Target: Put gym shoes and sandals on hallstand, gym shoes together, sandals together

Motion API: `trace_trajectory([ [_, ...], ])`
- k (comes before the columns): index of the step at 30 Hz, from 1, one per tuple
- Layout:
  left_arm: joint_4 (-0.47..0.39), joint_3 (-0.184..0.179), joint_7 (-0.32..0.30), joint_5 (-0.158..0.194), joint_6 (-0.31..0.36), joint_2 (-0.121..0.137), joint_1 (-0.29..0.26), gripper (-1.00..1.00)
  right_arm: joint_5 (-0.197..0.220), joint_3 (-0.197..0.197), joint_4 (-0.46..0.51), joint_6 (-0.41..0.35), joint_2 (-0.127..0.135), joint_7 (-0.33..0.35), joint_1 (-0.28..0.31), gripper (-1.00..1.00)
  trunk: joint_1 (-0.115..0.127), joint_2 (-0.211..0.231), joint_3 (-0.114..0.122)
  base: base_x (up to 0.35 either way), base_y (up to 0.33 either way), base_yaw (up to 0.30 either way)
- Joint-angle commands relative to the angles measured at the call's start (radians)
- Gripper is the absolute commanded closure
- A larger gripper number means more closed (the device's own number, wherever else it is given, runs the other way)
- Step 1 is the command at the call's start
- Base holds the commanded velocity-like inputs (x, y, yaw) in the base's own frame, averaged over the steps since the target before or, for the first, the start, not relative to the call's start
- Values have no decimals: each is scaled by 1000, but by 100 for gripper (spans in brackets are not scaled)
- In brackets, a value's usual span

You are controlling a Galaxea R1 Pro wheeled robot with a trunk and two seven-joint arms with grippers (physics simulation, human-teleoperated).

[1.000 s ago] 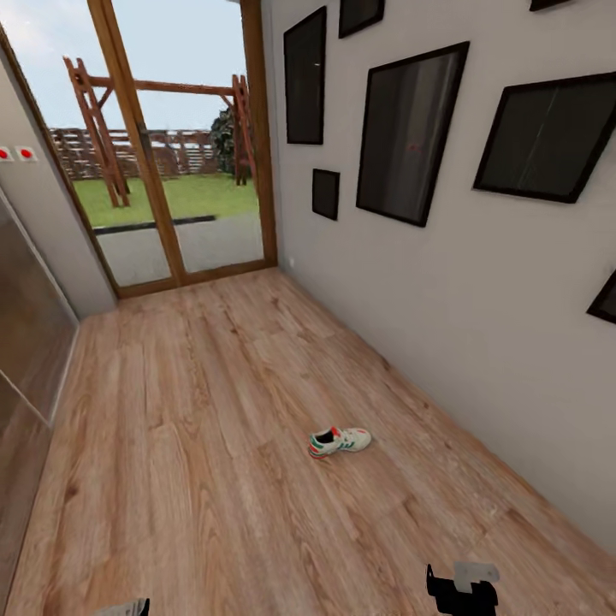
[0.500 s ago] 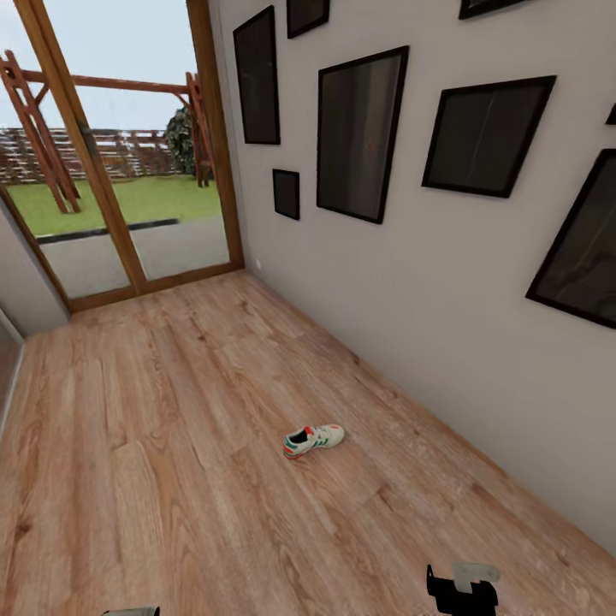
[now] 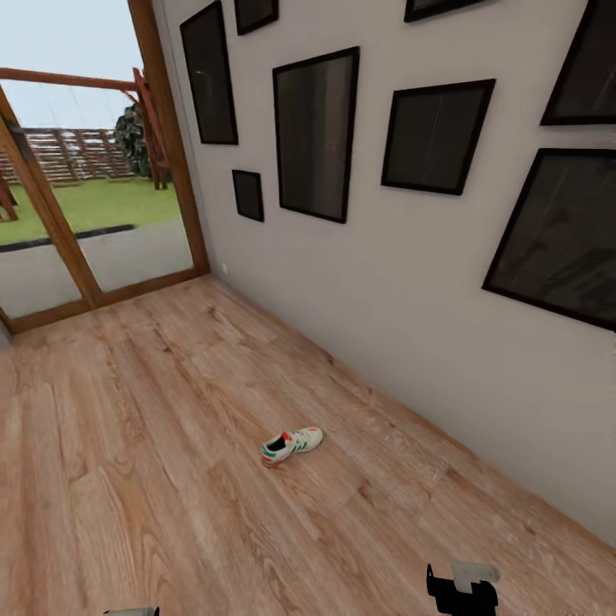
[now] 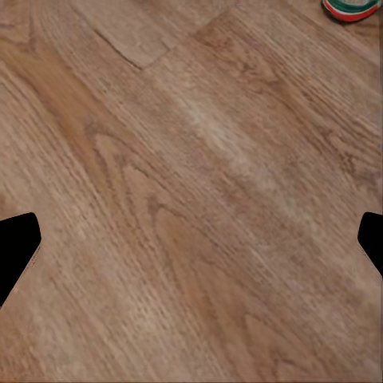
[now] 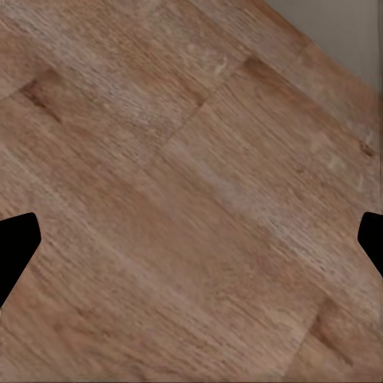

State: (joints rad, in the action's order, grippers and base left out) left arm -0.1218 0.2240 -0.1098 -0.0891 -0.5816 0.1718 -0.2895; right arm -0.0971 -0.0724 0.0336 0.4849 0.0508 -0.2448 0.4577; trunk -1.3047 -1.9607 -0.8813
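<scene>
The gym shoe (image 4: 351, 9) is getting cut off by the picture's edge in the left wrist view. The right gripper (image 3: 462, 590) is poking in, mostly cut off.

You face a pale wall (image 3: 402, 282) hung with black-framed pictures (image 3: 314, 134); at the corridor's far end, a wood-framed glass door (image 3: 103, 205) shows lawn (image 3: 94, 201) and fence (image 3: 73, 154).

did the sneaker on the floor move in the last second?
No. The sneaker keeps its spot on the floor planks; the whole head view panned, so the camera turned.
</scene>
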Motion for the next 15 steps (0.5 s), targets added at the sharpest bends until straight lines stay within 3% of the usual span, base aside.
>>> trace_trajectory([
  [1, 1, 9, -4, -9, -3, 0, 0, -100, -10, -7, -1, 3, 0, -4, 1, -100, 0, 0, -1, 175, 227, -264],
  [15, 2, 10, -4, -9, -3, 0, 0, -100, -8, -9, -1, 3, 1, -2, 1, -100, 0, 0, -1, 186, 246, -264],
])
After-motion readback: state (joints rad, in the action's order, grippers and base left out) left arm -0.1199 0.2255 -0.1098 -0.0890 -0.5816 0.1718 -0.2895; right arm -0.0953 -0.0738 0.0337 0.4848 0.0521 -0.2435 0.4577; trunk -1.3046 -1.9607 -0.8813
